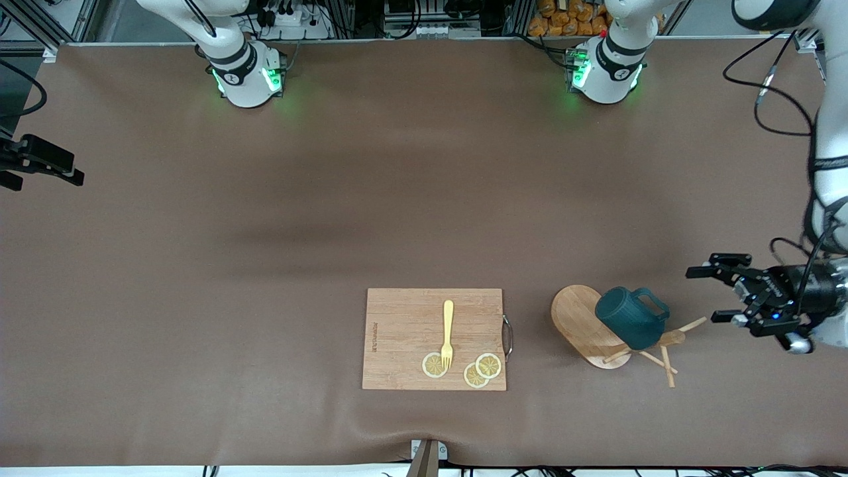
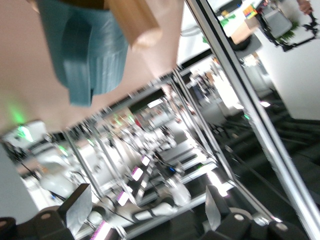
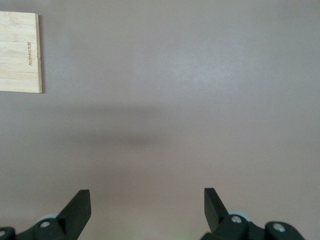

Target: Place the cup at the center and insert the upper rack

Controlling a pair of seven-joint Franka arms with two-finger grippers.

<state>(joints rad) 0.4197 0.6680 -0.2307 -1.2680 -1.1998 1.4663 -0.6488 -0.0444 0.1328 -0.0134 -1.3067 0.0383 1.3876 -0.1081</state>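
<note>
The upper rack (image 1: 583, 321), a light wooden mug tree, stands upright near the left arm's end of the table, with its oval base toward the board and its thin pegs (image 1: 664, 363) splayed above the mat. The dark teal cup (image 1: 629, 318) hangs on a peg of the rack, handle up. My left gripper (image 1: 702, 294) is open beside the cup, apart from it, with nothing between its fingers. In the left wrist view the cup (image 2: 85, 50) and the wooden post (image 2: 135, 22) show away from that open gripper (image 2: 146, 207). My right gripper (image 3: 147, 200) is open over bare mat.
A rectangular wooden cutting board (image 1: 404, 324) with a metal handle lies near the table's middle, close to the front camera. It carries a yellow fork (image 1: 448, 331) and three lemon slices (image 1: 482, 370). Its corner (image 3: 20, 52) shows in the right wrist view. A black device (image 1: 40, 162) sits at the right arm's end.
</note>
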